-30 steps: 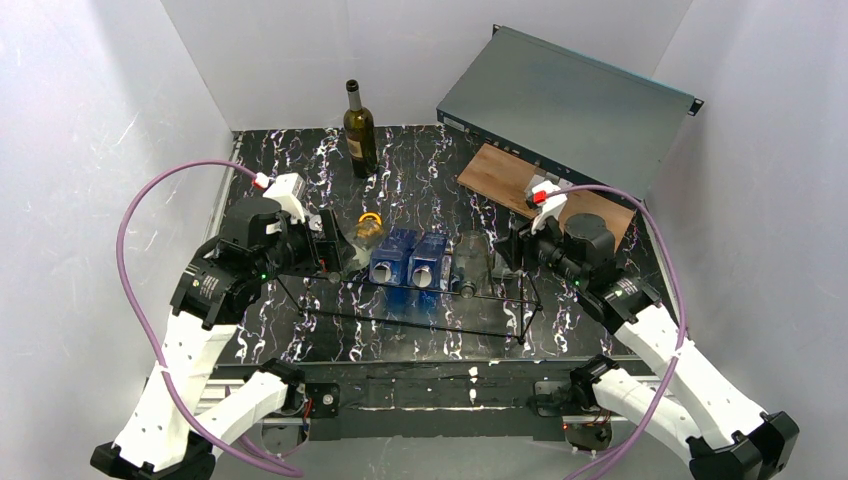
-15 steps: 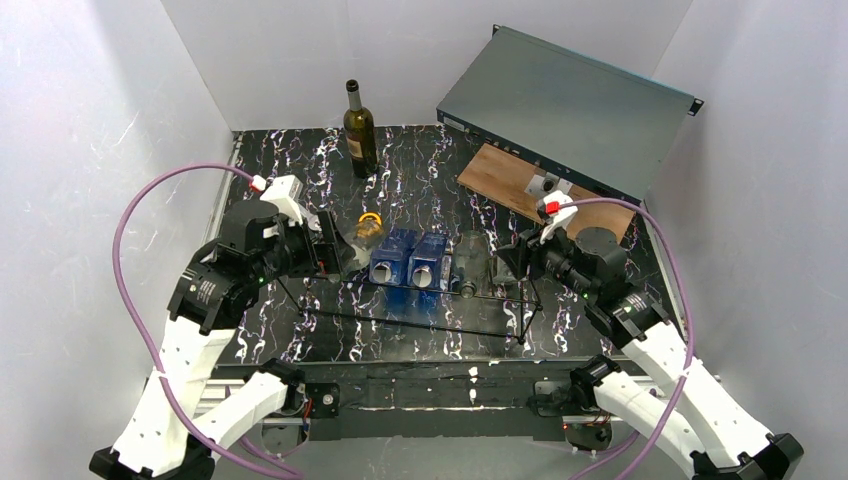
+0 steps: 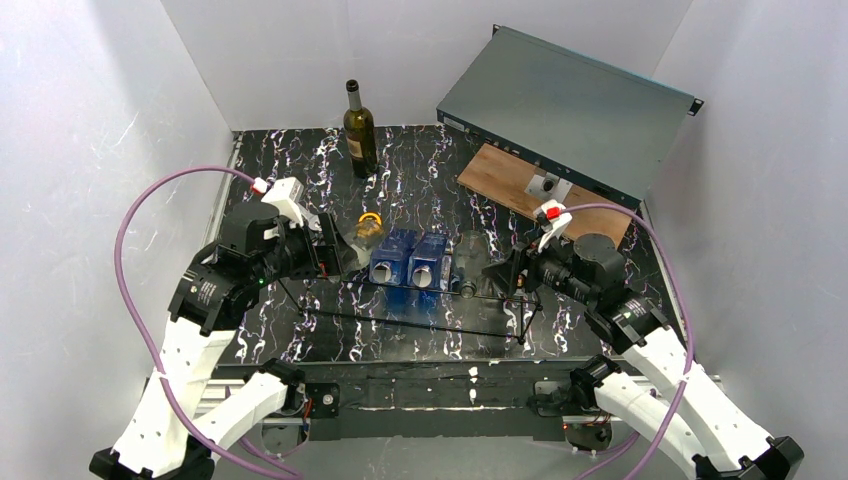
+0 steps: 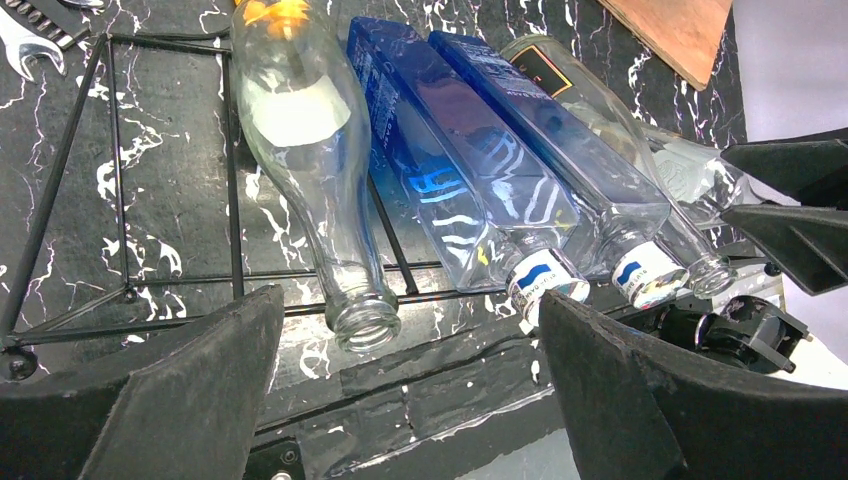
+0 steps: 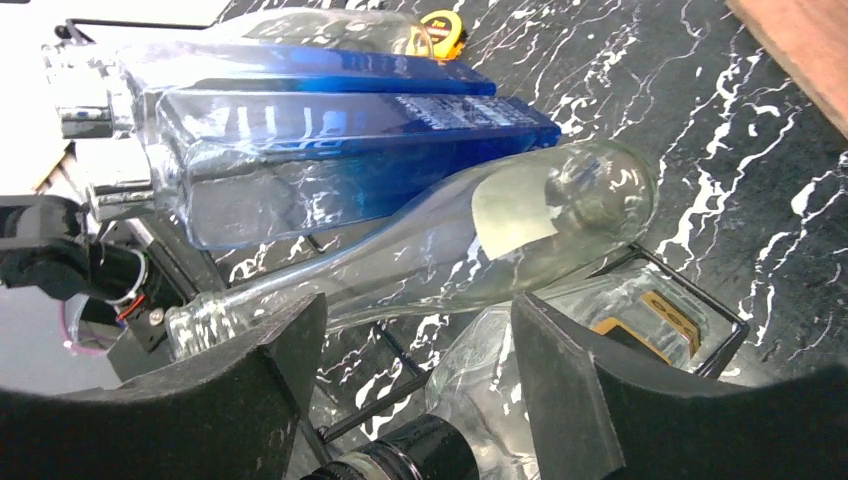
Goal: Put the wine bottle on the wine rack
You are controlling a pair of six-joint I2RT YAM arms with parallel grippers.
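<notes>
The dark wine bottle (image 3: 360,130) stands upright at the back of the table, far from both grippers. The black wire wine rack (image 3: 410,324) lies mid-table and holds a clear bottle (image 4: 300,150), two blue bottles (image 4: 440,170) and clear bottles at its right end (image 3: 472,265). My left gripper (image 3: 335,255) is open and empty at the rack's left end, also in the left wrist view (image 4: 405,400). My right gripper (image 3: 503,270) is open at the rack's right end. In the right wrist view (image 5: 415,400) its jaws straddle the neck of a black-capped clear bottle (image 5: 480,385).
A grey rack-mount box (image 3: 565,105) leans at the back right above a wooden board (image 3: 510,180). A yellow tape measure (image 3: 371,224) lies behind the rack. A wrench (image 4: 25,55) lies left of the rack. White walls enclose the table.
My right gripper has moved toward the front of the table, opening by the rack's right end and the capped bottle. The left arm has barely moved.
</notes>
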